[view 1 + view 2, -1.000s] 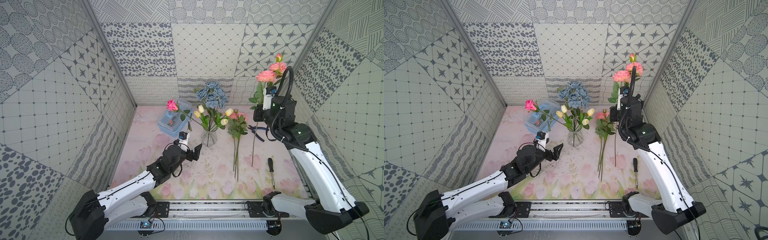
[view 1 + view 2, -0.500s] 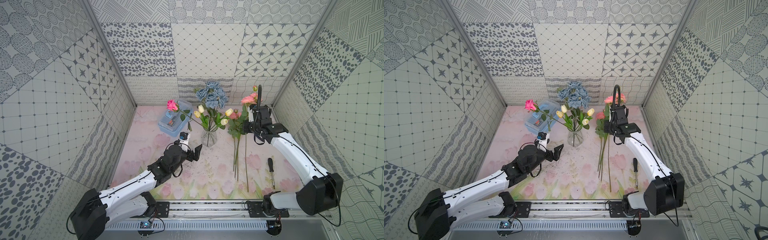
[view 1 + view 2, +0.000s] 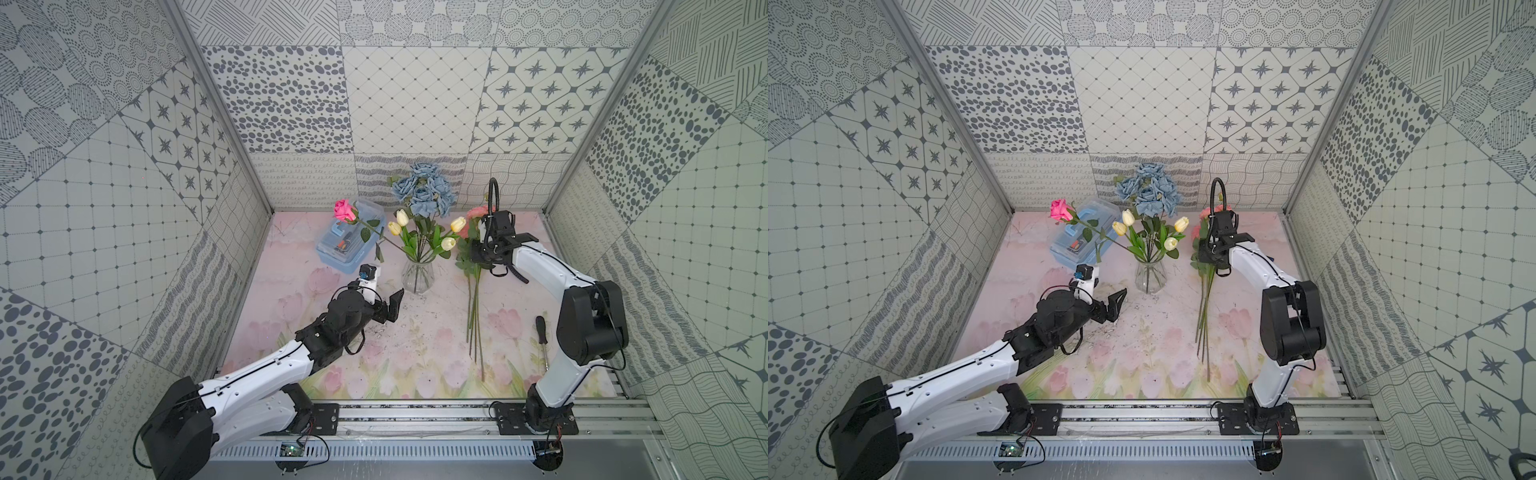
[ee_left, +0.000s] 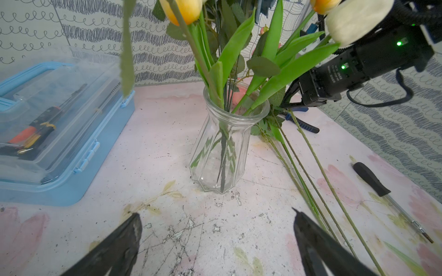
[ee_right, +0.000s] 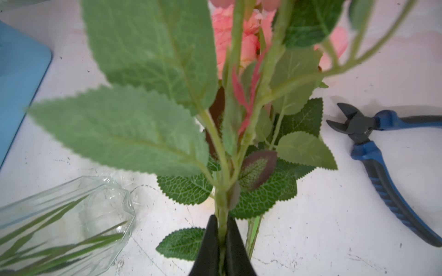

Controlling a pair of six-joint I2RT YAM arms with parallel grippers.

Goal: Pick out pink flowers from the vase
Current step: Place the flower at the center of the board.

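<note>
The right fingers [image 5: 210, 246] are pinched on the thin stem of a pink flower [image 5: 222, 196] just beside the vase [image 3: 417, 276], the left fingers [image 4: 114, 243] are wide apart and empty, and I think the flower is light and bendy, best held by its stem.

Blurred leaves [image 5: 148, 59] hide most of the pink flowers [image 5: 220, 35], cropped at the edge.

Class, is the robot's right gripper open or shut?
Shut. In the right wrist view, the right gripper has its jaws pinched on a green stem of the pink flowers.
</note>
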